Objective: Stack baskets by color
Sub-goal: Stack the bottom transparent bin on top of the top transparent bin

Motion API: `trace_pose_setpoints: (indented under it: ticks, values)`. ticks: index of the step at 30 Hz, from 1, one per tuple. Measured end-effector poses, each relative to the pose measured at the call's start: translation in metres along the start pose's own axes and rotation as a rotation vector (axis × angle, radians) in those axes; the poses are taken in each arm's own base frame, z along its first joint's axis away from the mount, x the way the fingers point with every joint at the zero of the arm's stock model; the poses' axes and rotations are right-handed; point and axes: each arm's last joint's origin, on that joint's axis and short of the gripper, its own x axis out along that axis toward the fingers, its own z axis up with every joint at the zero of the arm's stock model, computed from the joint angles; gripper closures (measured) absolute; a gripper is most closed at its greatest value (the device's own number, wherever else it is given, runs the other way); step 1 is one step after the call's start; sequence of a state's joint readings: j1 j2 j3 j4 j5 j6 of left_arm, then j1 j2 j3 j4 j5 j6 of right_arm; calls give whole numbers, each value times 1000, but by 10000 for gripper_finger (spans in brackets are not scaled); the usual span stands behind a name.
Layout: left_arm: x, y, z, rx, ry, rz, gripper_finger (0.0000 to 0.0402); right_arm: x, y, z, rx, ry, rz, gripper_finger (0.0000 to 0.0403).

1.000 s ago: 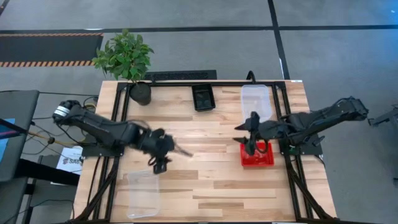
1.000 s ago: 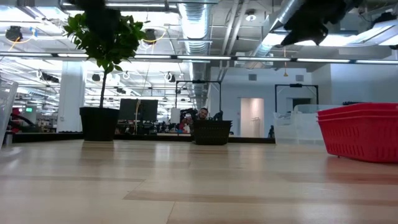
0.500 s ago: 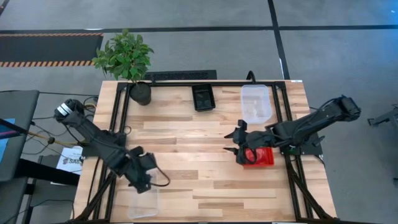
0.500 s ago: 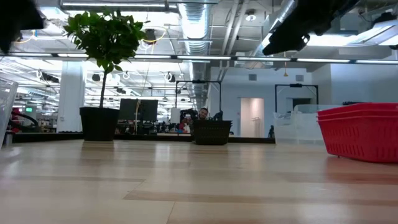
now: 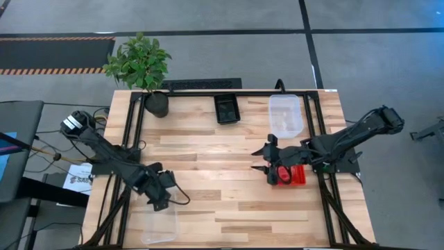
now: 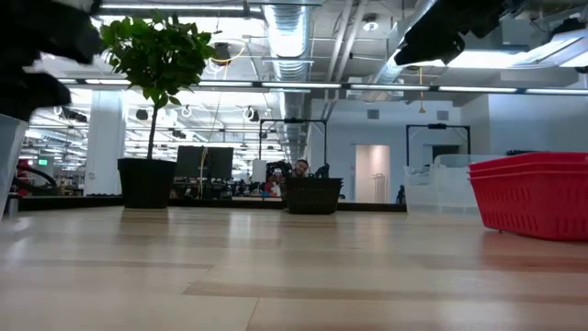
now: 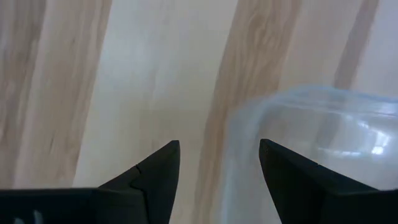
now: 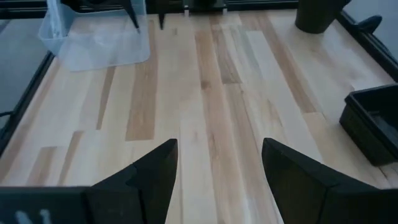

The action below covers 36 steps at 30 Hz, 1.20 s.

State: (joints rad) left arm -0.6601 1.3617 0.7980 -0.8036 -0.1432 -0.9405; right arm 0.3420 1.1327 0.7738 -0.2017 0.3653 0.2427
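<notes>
Overhead, left claw [image 5: 161, 201] hangs with fingers spread, empty, just above the far rim of a clear basket [image 5: 159, 226] on the table [image 5: 222, 208]. Right claw [image 5: 267, 161] wide apart, empty, red baskets [image 5: 290, 175] directly behind it; another clear basket [image 5: 285, 115] and black basket [image 5: 227, 108] lie farther off.

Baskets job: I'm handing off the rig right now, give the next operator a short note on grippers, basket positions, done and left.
Left gripper: open, above the rim of the near-left clear basket, holding nothing.
Right gripper: open, empty, beside the red stack.
Black baskets sit at the far edge, middle; a second clear pile at far right.
Done: red looks stacked, black seems stacked too.
Left: bring the near-left clear basket onto the far clear pile.
</notes>
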Motion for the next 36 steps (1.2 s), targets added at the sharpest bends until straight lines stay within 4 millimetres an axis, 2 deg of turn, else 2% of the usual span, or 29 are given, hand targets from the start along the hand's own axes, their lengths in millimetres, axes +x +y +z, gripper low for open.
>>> trace_pose_setpoints:
  ticks: [5, 11, 14, 19, 21, 25, 28, 32, 36]
  values:
    - [15, 11, 10, 25, -7, -60, 194, -6, 4, -2, 25, 12, 20, 148]
    - [16, 18, 16, 82, 27, -79, 205, -7, 6, -4, 12, 23, 27, 148]
    - [17, 19, 18, 110, 36, -91, 244, -7, 6, -3, 13, 20, 25, 148]
    - [17, 21, 19, 134, 66, -130, 358, -7, 6, -4, 48, 21, 25, 148]
    - [16, 23, 23, 123, 81, -152, 389, -6, 6, -6, 80, 46, 21, 148]
    - [4, 28, 48, 118, 10, -176, 399, 2, 5, -18, 48, 162, 7, 148]
    - [-12, 35, 74, 132, -75, -196, 401, 1, 5, -18, 52, 175, 22, 148]
    - [-32, 54, 109, 89, -209, -190, 401, -1, 11, -19, 121, 170, 37, 148]
    - [-49, 75, 133, 72, -311, -151, 401, -2, 13, -19, 214, 147, -10, 148]
